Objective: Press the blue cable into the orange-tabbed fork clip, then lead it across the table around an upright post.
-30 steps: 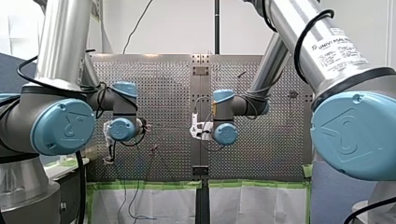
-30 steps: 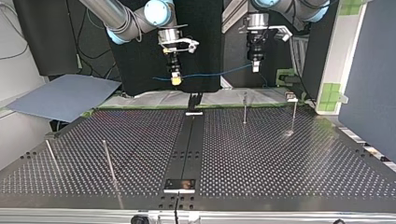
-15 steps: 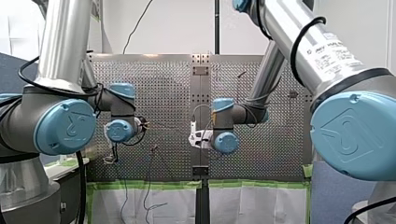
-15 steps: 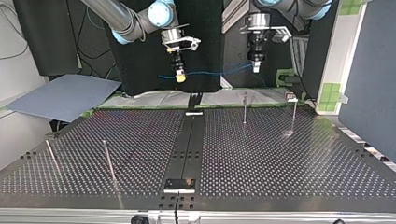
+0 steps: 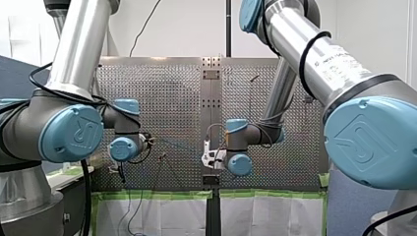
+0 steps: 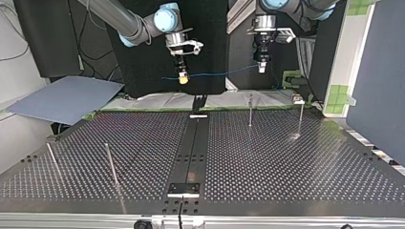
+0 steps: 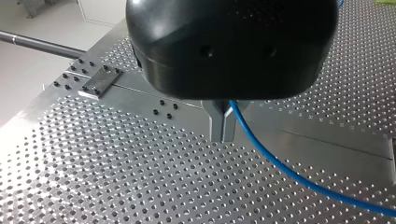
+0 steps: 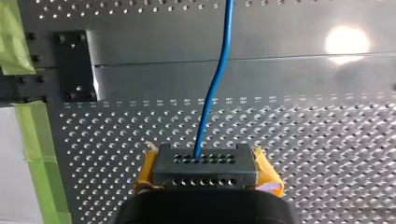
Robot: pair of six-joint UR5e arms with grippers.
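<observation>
- Top view: my right tool point(image 6: 182, 78), upper middle of the frame, and my left tool point(image 6: 261, 68), further right, each pinch the blue cable point(image 6: 219, 74). It hangs between them in a shallow sag, above the far edge of the counter point(image 6: 286, 167).
- The span looks short. If the tools draw apart, I judge the cable could slip out of one pinch.
- Two upright posts point(image 6: 250, 110) stand at upper right, under my left tool, so a careless descent could snag on them. Two leaning rods point(image 6: 111, 164) sit at lower left, and the wide middle is open room.
- I cannot make out the orange-tabbed fork clip.
- Front view: thin slack seems to dangle below the counter's edge at lower left, where it could drag or catch.
- Left wrist view: the metal fingers point(image 7: 223, 125) are closed together on the cable, well above the counter.
- Right wrist view: the yellow-padded tool point(image 8: 205, 163) is clamped on the cable, which runs straight ahead of it.
</observation>
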